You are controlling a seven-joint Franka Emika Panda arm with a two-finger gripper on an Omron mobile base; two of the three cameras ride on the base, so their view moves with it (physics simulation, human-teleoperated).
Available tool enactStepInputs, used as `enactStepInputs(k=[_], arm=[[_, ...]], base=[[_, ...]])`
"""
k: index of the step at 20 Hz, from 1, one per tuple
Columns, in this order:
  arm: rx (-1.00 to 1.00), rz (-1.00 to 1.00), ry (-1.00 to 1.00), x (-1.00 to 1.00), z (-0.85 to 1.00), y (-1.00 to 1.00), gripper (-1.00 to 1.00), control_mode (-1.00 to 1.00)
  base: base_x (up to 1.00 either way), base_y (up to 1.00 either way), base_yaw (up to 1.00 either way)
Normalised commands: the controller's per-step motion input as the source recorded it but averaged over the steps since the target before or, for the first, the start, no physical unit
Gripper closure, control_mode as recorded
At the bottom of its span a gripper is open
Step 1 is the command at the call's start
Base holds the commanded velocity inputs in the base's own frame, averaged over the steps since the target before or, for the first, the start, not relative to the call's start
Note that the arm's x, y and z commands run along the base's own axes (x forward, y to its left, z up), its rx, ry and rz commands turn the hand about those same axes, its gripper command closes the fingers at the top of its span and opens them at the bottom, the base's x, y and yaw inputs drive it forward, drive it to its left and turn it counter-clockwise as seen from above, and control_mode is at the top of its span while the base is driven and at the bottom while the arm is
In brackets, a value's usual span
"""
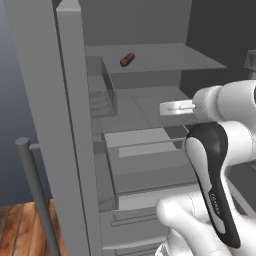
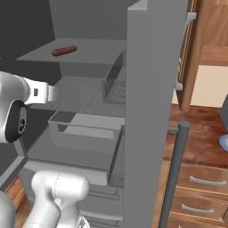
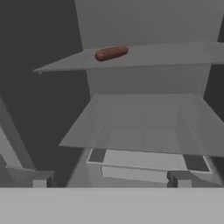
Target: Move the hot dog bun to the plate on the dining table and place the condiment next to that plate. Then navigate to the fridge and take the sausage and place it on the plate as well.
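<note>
1. Grey metal makes up the open fridge (image 1: 150,100), with its shelved interior facing the robot and its door swung aside at the left of the left base view.
2. On the upper shelf (image 3: 175,54) lies the sausage (image 1: 127,60), a small dark red-brown cylinder resting flat near the shelf's left part; the right base view shows it (image 2: 64,50) towards the back left of that shelf, and the hand view shows it (image 3: 111,53) lying crosswise, set back from the shelf's front edge.
3. Below that shelf sits a second, bare shelf (image 3: 140,122), and under it a pulled-out drawer (image 2: 84,129).
4. The gripper (image 3: 111,179) points into the fridge at a level below the sausage, well apart from it; its 2 fingertips (image 3: 39,180) stand wide apart at the bottom of the hand view, holding nothing.
5. A long vertical door handle (image 2: 176,169) rises in front of the door edge in the right base view.
6. Wooden drawers (image 2: 196,191) with metal pulls stand to the right of the fridge.
</note>
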Motion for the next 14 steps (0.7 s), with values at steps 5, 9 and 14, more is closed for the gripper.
enactStepInputs(k=[5,9,14], arm=[[0.00,-0.06,0.00,-0.16,1.00,0.05,-1.00,-1.00],[0.04,-0.16,0.07,0.20,0.74,0.00,-1.00,-1.00],[0.06,-0.19,0.08,0.73,0.18,0.04,-1.00,-1.00]], base=[[0.00,0.00,0.00],[0.00,0.00,0.00],[0.00,0.00,0.00]])
